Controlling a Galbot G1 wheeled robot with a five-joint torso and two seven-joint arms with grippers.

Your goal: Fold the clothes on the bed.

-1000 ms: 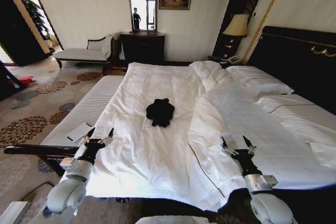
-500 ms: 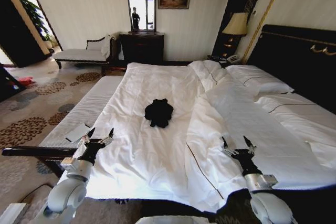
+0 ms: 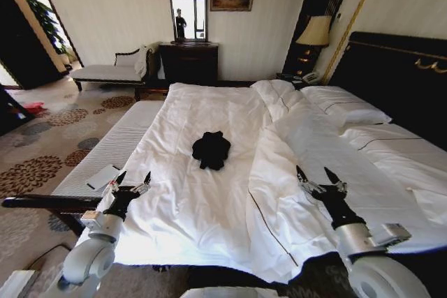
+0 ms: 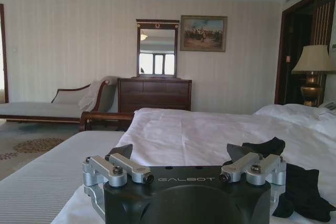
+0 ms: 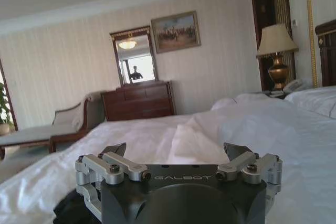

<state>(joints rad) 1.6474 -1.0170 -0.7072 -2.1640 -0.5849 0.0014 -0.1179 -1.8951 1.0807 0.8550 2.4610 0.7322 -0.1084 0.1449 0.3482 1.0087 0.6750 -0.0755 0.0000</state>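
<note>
Large double bed w/ white duvet (image 3: 209, 200), dark wood frame, tall dark headboard. Mid-duvet, well ahead of both arms: small black soft-fabric T-shirt (image 3: 211, 149), bunched in a crumpled heap, lettering not legible. Prob. light, limp, no stiffness; likely to sag and drag duvet if pinched deep. Best hold, by judgement: outer edges, shoulder seams or hem, once spread flat. Left gripper (image 3: 133, 181) low at near bed edge, fingers spread, holding nothing. Right gripper (image 3: 318, 176) over near duvet, fingers spread too, holding nothing. Shirt untouched, apart from both.
</note>
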